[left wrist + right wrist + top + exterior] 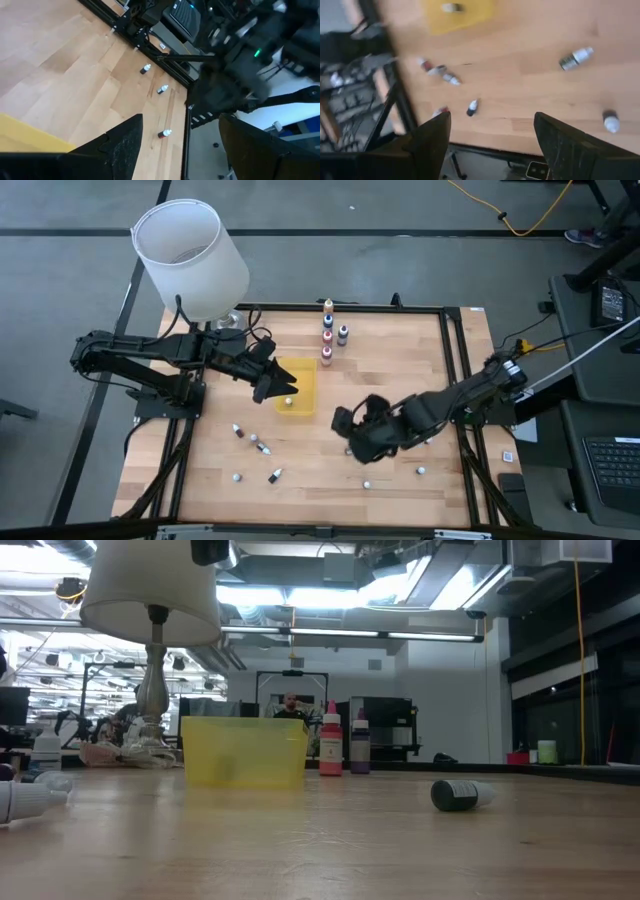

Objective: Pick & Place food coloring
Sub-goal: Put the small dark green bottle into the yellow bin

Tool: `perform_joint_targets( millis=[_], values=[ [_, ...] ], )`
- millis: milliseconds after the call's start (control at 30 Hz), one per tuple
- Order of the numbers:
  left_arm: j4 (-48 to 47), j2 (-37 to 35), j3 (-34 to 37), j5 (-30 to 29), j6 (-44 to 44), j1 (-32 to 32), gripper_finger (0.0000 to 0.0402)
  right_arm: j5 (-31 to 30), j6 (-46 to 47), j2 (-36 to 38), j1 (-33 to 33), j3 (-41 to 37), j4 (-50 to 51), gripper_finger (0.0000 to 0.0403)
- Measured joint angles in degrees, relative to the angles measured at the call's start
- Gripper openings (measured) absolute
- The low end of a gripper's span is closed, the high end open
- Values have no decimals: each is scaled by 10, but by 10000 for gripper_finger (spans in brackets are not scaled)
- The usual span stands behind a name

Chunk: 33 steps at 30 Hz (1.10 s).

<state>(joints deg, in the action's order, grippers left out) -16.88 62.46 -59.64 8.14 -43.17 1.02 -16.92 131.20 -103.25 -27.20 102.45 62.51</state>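
Status: one bottle (290,402) in the tray (303,370); most food coloring still out.
Detail: Five bottles (327,332) stand upright near the far edge; about eight lie loose on the near table (400,350). Bottles are tiny droppers, white or coloured caps, red, pink or dark contents. Left gripper (278,385) hovers over the tray, fingers spread, empty. Right gripper (352,430) hangs right of the tray, fingers spread, empty.
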Motion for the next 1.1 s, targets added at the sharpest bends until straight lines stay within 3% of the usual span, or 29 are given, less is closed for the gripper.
perform_joint_targets(
  millis=[100, 233, 367, 600, 800, 900, 1100],
  values=[
    [0, 0, 0, 0, 10, 0, 253, 63, 16, -37, 0, 0, -5, 287],
    [0, 0, 0, 1, 21, 0, 253, 91, 21, -85, 6, 0, -9, 287],
    [0, 0, 0, 2, 24, 0, 253, 87, 18, -120, 23, 0, -14, 287],
    [0, 0, 0, 8, 24, 0, 253, 29, 6, -144, 36, 0, -14, 266],
    [-1, 0, 0, 28, 23, 0, 253, 39, 25, -157, 33, 0, -15, 255],
    [-1, 0, 0, 39, 20, 0, 253, 12, 36, -162, 32, 0, -17, 255],
    [-1, 0, 0, 40, 20, 0, 253, 15, -31, -165, 33, 0, -76, 255]
  ],
)
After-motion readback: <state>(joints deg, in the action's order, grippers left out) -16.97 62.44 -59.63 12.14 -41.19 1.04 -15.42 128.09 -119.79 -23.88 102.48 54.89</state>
